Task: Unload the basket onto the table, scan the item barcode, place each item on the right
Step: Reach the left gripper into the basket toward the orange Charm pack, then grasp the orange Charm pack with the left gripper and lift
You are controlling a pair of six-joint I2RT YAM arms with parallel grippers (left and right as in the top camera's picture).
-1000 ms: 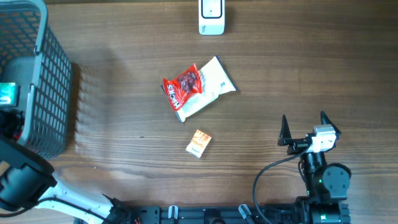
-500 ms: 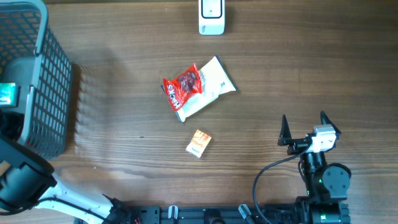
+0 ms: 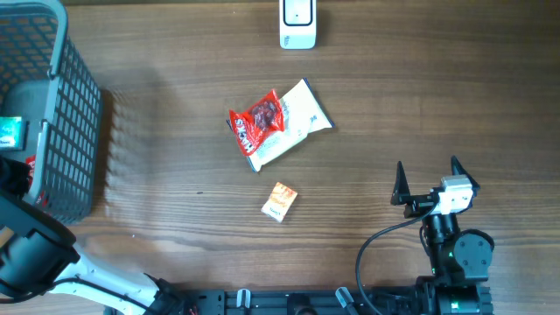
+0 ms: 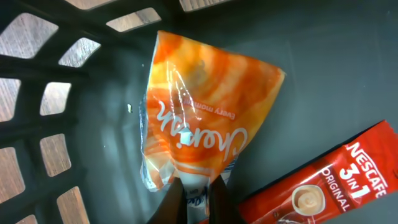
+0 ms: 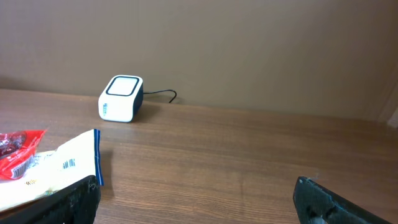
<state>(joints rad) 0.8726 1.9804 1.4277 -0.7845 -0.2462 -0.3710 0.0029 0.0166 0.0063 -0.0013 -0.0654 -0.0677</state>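
Note:
In the left wrist view my left gripper [image 4: 198, 188] reaches down into the grey basket [image 3: 66, 114]. Its two dark fingers are shut on the lower edge of the item, an orange-and-white swirl sachet [image 4: 199, 124] lying on the basket floor. From overhead, the basket wall and my left arm hide this grip. The white barcode scanner [image 3: 297, 24] stands at the table's far edge and also shows in the right wrist view as the scanner [image 5: 121, 98]. My right gripper [image 3: 427, 171] rests open near the front right, holding nothing, and it is the same open gripper [image 5: 196, 190] in its own view.
A red Nescafe 3in1 stick [image 4: 323, 180] lies beside the sachet in the basket. On the table's middle, a red snack packet [image 3: 260, 120] lies on a white packet [image 3: 302, 118], with a small orange sachet [image 3: 279, 202] nearer the front.
My left gripper went from wide open to shut on the orange sachet inside the basket. The right arm and the things on the table have not moved.

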